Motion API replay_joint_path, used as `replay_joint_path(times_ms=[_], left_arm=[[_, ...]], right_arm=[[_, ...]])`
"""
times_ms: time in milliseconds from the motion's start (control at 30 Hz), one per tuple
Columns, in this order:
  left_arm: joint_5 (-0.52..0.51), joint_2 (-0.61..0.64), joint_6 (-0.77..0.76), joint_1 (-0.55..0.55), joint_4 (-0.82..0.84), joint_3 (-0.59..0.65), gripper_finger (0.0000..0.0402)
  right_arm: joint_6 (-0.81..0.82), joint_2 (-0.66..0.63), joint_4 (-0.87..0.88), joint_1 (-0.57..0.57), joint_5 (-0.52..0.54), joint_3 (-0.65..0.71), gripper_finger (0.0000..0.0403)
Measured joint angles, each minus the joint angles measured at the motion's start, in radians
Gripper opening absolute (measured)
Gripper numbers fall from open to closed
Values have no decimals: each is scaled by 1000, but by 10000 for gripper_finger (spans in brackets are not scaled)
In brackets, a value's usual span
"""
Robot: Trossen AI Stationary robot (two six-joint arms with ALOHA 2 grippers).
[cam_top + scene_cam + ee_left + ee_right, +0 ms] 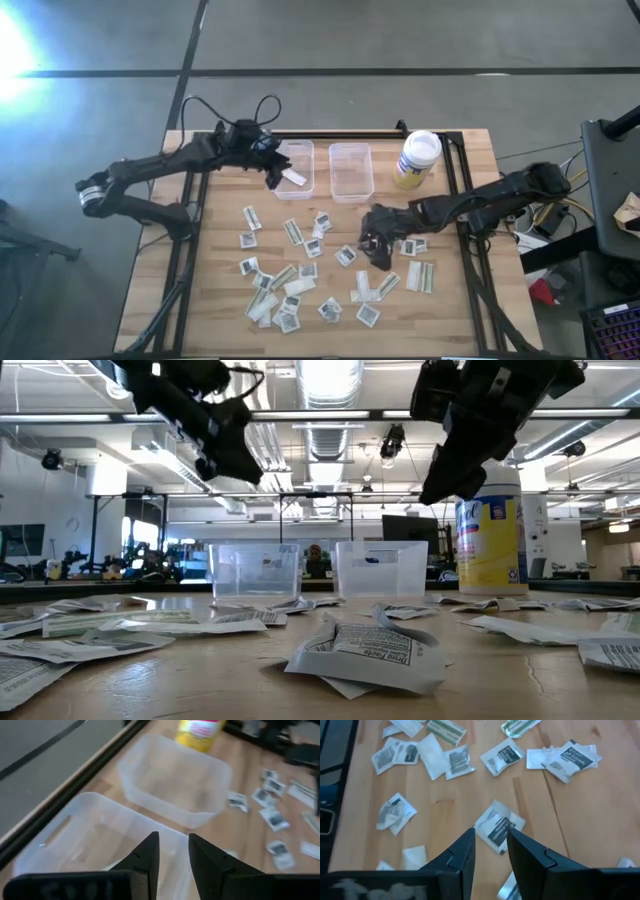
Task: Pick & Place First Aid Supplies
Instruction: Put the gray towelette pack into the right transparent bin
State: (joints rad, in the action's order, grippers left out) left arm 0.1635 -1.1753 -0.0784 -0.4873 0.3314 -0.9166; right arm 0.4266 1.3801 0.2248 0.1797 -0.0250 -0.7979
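Observation:
Several small flat paper packets [300, 270] lie scattered on the wooden table, some square and white with dark print, some long and narrow. One white packet [293, 178] lies in the left clear bin [300, 152]. My left gripper [272, 172] hangs open over that bin's near left part [75, 840], with nothing between its fingers. My right gripper [378, 250] stands open above the table's right half. A printed square packet [497, 827] lies flat on the wood just beyond its fingertips. In the low view both grippers [235, 465] [445, 485] hang well above the tabletop.
A second clear bin [351, 170] stands right of the first, at the far middle of the table. A yellowish jar with a white lid [417, 158] stands at the far right. A crumpled packet [365, 650] lies near the front edge. Black frame rails run along the table's sides.

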Motion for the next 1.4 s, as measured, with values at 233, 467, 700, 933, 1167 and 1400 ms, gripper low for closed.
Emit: replay_joint_path(times_ms=[233, 467, 700, 933, 1167, 1400], left_arm=[[-4, 81, -4, 170, -85, 98, 94], [-7, 96, -16, 352, -218, 185, 96], [-12, 86, -26, 478, -274, 219, 96], [-98, 74, -26, 550, -309, 247, 96], [-122, 75, -38, 565, -386, 311, 96], [-129, 75, -52, 565, -389, 337, 96]], right_arm=[[38, -72, 105, 35, 3, -3, 102], [38, -104, 259, 54, 27, -10, 93], [38, -102, 344, 56, 28, -6, 95], [-7, -102, 348, 37, 64, -5, 98], [-157, -102, 347, 19, 172, -4, 141], [-196, -101, 347, 80, 177, -19, 172]])
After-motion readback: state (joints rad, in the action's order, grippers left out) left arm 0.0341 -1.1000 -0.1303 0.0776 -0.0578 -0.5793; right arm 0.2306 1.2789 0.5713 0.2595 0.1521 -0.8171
